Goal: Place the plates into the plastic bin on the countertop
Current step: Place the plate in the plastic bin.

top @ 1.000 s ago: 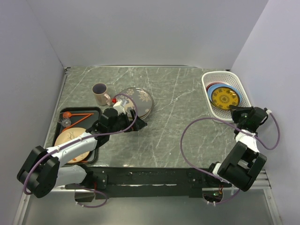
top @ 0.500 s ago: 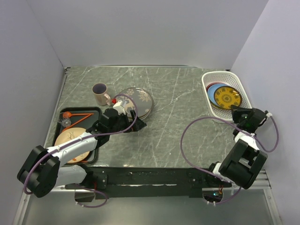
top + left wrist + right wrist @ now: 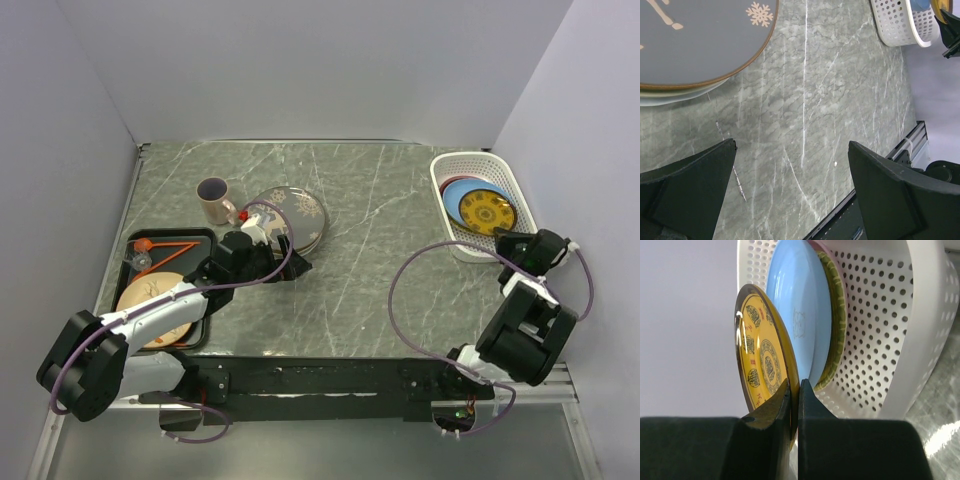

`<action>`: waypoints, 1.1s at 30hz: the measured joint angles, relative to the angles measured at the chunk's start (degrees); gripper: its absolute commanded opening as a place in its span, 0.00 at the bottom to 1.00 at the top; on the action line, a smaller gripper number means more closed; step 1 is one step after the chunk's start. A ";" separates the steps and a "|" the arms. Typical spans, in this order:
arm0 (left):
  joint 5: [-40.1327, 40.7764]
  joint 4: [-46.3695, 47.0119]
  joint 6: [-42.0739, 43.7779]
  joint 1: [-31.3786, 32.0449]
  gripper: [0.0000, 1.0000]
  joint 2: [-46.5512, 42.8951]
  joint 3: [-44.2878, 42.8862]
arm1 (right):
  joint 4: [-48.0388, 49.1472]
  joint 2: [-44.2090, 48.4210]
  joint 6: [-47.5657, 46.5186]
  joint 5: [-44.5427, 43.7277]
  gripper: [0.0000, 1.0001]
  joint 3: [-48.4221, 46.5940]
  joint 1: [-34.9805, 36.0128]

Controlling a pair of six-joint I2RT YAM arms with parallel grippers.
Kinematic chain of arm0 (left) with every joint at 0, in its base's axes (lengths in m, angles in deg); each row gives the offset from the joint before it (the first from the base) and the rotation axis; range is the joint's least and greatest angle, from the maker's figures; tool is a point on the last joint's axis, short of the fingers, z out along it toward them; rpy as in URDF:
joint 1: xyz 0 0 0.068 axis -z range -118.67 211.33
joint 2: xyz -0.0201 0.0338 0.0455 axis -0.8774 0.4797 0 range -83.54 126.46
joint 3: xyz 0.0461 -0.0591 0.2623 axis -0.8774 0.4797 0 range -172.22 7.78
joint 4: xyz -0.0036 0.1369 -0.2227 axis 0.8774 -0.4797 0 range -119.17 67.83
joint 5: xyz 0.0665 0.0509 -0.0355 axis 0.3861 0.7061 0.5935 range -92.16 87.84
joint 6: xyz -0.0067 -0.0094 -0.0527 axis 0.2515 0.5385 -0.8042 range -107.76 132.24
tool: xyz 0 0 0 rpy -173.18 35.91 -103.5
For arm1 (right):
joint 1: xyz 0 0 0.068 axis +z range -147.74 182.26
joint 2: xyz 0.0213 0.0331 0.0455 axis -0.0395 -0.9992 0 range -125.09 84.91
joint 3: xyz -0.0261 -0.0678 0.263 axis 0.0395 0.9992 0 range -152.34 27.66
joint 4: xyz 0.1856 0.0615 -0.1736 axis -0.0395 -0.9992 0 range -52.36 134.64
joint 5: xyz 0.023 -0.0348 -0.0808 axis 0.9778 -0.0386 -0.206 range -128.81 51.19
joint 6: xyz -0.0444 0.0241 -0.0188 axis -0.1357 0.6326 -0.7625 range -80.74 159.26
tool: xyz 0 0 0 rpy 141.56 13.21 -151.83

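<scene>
My right gripper (image 3: 795, 387) is shut on the near rim of the yellow-patterned plate (image 3: 760, 360) and holds it tilted inside the plastic bin (image 3: 890, 330). Behind it, a blue plate (image 3: 800, 315) and a green-rimmed plate (image 3: 836, 325) lean in the bin. From above, the yellow plate (image 3: 481, 211) lies over the others in the bin (image 3: 446, 172) at the right edge of the countertop (image 3: 370, 250), with the right gripper (image 3: 508, 240) at its near side. My left gripper (image 3: 790, 170) is open and empty, just short of a dark snowflake plate (image 3: 695, 40) stacked on paler plates (image 3: 295, 215).
A beige mug (image 3: 213, 200) stands left of the plate stack. A black tray (image 3: 203, 238) at the left holds a beige plate (image 3: 150, 300) and an orange utensil (image 3: 165, 245). Walls close in behind and on both sides. The bin (image 3: 895, 22) shows far off in the left wrist view.
The right wrist has drifted slightly to the right with the yellow plate still in its grip; the plate has shifted a little within the bin. The left arm has not moved.
</scene>
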 measured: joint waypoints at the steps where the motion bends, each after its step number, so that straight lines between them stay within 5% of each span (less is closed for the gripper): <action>1: 0.02 0.09 0.00 0.00 0.99 0.00 0.02 | 0.02 -0.72 0.00 -0.20 0.00 -0.39 0.13; 15: 0.55 -0.37 0.46 0.00 0.99 0.24 0.02 | -2.71 -6.29 -0.63 -4.76 0.00 -7.87 4.98; 26: 0.57 -0.28 0.50 0.00 0.99 2.49 0.04 | -5.07 -11.21 -2.84 -6.73 0.16 -10.75 5.20; 28: 0.57 -0.33 0.55 0.00 0.99 3.10 0.04 | -5.14 -11.76 -2.89 -6.62 0.22 -10.75 5.46; 30: 0.55 -0.28 0.66 0.00 0.99 3.82 0.04 | -4.87 -12.00 -2.99 -6.38 0.41 -10.75 5.68; 33: 0.52 -0.24 0.72 0.00 0.99 4.79 0.04 | -4.35 -12.07 -3.23 -6.10 0.57 -10.80 6.16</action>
